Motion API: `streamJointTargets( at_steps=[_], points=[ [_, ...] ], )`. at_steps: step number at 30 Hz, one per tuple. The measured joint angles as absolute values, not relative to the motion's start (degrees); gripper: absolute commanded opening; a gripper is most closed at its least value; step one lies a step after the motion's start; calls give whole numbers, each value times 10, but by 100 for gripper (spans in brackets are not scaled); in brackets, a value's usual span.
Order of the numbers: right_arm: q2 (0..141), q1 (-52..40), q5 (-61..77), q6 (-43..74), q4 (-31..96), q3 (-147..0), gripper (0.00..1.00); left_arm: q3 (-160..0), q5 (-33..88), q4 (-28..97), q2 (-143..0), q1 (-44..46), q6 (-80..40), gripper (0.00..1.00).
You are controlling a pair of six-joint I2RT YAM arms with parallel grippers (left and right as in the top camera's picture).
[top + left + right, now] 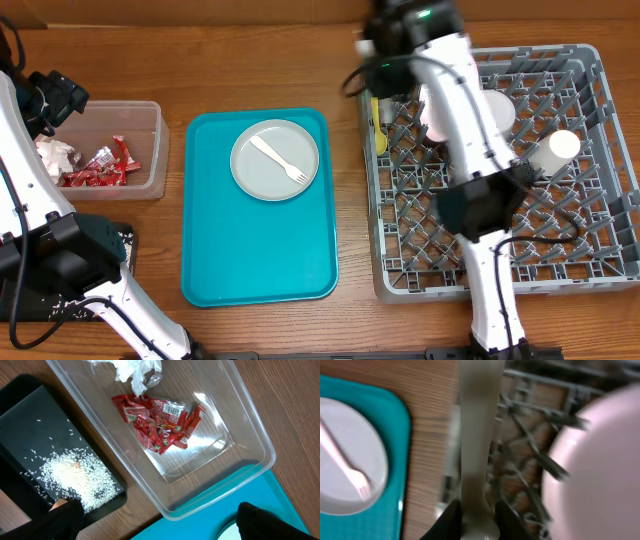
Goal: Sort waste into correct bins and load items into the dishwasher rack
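Gripper, right [477,521]: closed on a pale utensil [477,435] – blurry – at the left edge of the rack [590,250].
Pink plate [600,470]: in the rack, right of the utensil.
Cup [562,145], bowl [500,108]: in the rack.
Gripper, left [162,517]: wide open, holding nothing, above the tub [250,435].
Tub: red wrappers [160,422] and napkin [135,372] inside.
Black tray [30,425]: beside the tub – rice [70,472] and orange cube [77,465] in it.
Teal tray [260,250]: grey plate [255,175] on it, white fork [275,158] on the plate.

fork [279,160] on plate [250,176], plate on tray [258,262]
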State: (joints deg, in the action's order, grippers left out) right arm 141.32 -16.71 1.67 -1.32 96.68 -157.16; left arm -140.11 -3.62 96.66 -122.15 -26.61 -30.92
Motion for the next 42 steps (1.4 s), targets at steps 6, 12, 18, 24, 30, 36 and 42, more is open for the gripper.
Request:
streamJointTargets(
  at_steps=[6,12,18,24,30,36,42],
  points=[
    [1413,-114,75,-15,971,-1571,4,-1401,-36,967,-1221,-266,-309,100],
    [1413,-125,101,-15,964,-1540,8,-1401,-36,967,-1221,-266,-309,100],
    [1413,-143,108,-3,921,-1473,63,-1401,-36,967,-1221,-266,-309,100],
    [1413,-143,112,13,900,-1443,86,-1401,-36,967,-1221,-266,-309,100],
    [1413,-143,118,22,921,-1444,88,-1401,-36,967,-1221,-266,-309,100],
    [1413,-154,194,-1,906,-1463,89,-1401,-36,967,-1221,-266,-309,100],
    [1413,-230,217,-74,857,-1465,95,-1401,-36,967,-1221,-266,-309,100]
  ],
)
